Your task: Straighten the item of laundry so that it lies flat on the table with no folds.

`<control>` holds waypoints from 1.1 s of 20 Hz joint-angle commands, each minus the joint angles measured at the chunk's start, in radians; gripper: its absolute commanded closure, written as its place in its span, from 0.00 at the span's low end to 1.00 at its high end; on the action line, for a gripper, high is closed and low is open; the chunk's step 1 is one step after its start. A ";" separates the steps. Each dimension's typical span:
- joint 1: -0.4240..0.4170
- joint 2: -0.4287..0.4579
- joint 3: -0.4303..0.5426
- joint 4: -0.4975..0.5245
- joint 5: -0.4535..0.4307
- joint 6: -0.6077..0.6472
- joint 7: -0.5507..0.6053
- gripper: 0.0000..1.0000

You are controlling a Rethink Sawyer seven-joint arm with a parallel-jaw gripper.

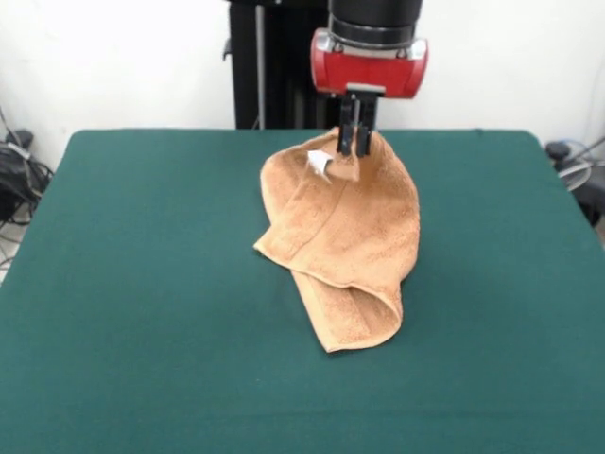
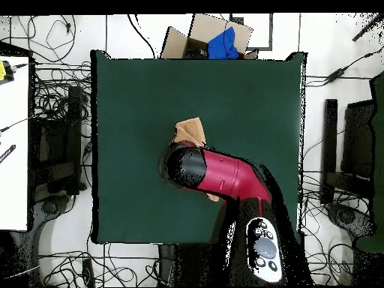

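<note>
Towel point(image 1: 345, 236) is found lifted at its far top corner, beside the white tag point(image 1: 319, 164), and draped in folds, its lower end resting on the table point(image 1: 142, 284) near centre. Gripper point(image 1: 355, 144) is seen pinched shut on that corner.

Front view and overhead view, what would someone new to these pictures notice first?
First, the tan towel near the middle of the green table: its top is pinched up by the gripper beside a small white tag, so it hangs in a folded drape, its lower end resting on the cloth. From overhead, the red arm covers most of the towel.
</note>
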 commanded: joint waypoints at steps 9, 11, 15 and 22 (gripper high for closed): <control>-0.015 -0.140 -0.003 -0.033 0.008 0.364 0.123 1.00; -0.018 -0.147 -0.002 -0.040 0.005 0.381 0.124 1.00; -0.014 -0.164 -0.003 -0.047 0.004 0.416 0.139 1.00; 0.009 -0.179 -0.012 -0.041 0.000 0.422 0.178 1.00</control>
